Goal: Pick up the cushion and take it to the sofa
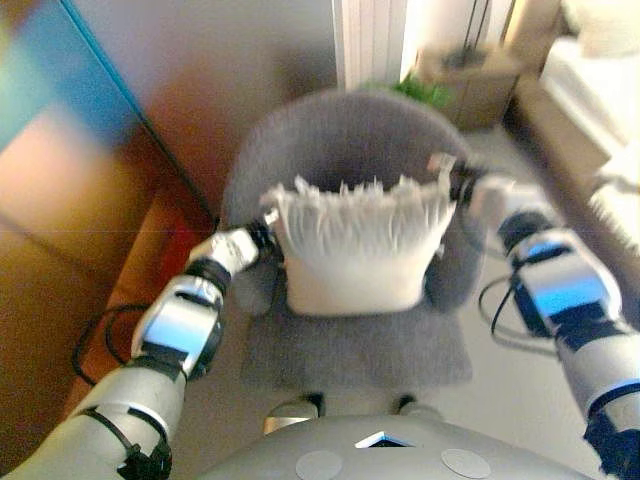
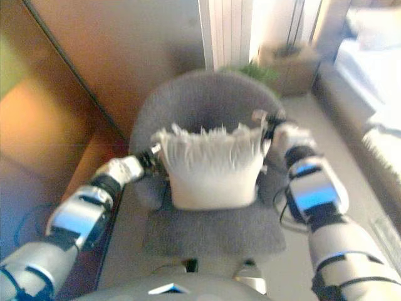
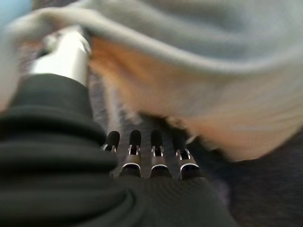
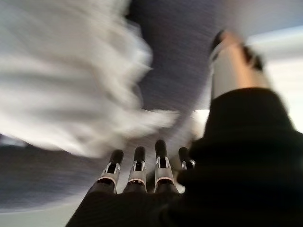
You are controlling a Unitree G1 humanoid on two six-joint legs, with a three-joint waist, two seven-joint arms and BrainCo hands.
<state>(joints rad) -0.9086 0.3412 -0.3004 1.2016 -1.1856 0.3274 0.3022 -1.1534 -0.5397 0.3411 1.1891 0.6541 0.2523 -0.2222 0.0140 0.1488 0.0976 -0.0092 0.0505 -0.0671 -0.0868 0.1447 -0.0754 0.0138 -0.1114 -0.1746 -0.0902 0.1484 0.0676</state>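
Observation:
A white cushion (image 1: pixel 355 250) with a fringed top edge stands upright on the seat of a grey armchair (image 1: pixel 340 135). My left hand (image 1: pixel 240 250) is against the cushion's left side. My right hand (image 1: pixel 470 190) is at its upper right corner. In the left wrist view the fingers (image 3: pixel 135 149) are straight, with the cushion (image 3: pixel 189 71) just past them and the thumb at its edge. In the right wrist view the fingers (image 4: pixel 160 158) are also straight beside the cushion (image 4: pixel 61 85). I cannot tell whether the cushion is lifted off the seat.
A light bed (image 1: pixel 600 110) with a white pillow stands at the far right. A small side table (image 1: pixel 470 80) with a green plant is behind the armchair. A wooden cabinet (image 1: pixel 60 250) fills the left side, close to my left arm.

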